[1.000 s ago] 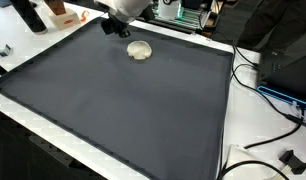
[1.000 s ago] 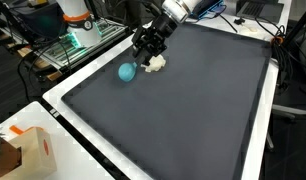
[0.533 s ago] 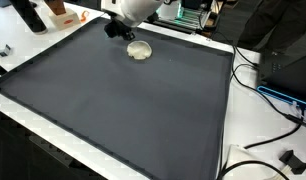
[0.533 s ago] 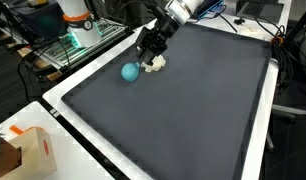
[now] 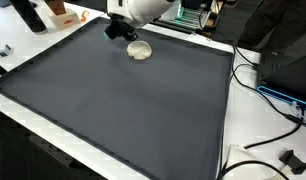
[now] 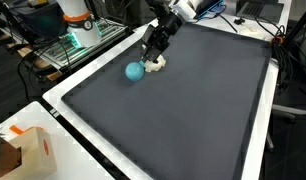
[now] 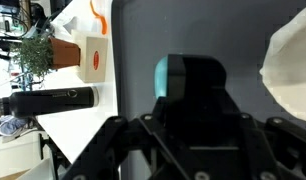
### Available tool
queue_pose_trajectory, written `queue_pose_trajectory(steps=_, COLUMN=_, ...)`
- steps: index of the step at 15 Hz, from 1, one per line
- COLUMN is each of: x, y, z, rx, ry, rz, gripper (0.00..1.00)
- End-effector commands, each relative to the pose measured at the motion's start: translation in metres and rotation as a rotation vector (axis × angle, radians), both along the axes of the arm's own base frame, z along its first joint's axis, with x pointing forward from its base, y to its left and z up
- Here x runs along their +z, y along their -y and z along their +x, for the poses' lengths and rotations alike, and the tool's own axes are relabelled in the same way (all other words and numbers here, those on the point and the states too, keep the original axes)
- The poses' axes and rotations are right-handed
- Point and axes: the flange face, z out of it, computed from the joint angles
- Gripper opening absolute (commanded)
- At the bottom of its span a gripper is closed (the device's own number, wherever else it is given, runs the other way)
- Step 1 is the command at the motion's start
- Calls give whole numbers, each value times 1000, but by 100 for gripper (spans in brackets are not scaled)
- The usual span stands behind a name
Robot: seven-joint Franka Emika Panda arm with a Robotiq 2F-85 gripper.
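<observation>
The arm slants down from the far side of the dark mat (image 6: pixel 183 110), with the wrist bent and the gripper (image 6: pixel 150 55) low over the mat's far left corner. A blue ball (image 6: pixel 134 71) sits at the gripper's tips, just beside a white object (image 6: pixel 155 63). The fingertips are hidden, so I cannot tell whether the jaws are spread or closed.
</observation>
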Motion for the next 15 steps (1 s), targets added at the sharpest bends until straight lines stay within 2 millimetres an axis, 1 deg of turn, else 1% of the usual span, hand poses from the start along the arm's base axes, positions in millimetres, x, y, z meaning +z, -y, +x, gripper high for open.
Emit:
queue_pose_trajectory(steps=1, x=8, y=-4, z=-5, rx=81, ry=-18, rz=-3, gripper=25)
queue_pose_trajectory(steps=6, x=23, y=-10, z=-11, rx=168, ry=-28, rz=40, gripper=25)
queue_pose_trajectory(steps=7, x=26, y=-13, z=-9, rx=186, ry=-27, rz=55, gripper=25)
queue_pose_trajectory(steps=11, x=46, y=-19, z=-9, rx=282, ry=-7, rz=138, gripper=25)
queue_pose_trajectory(steps=15, x=65, y=-22, z=-11, rx=395, ry=22, rz=239, gripper=25)
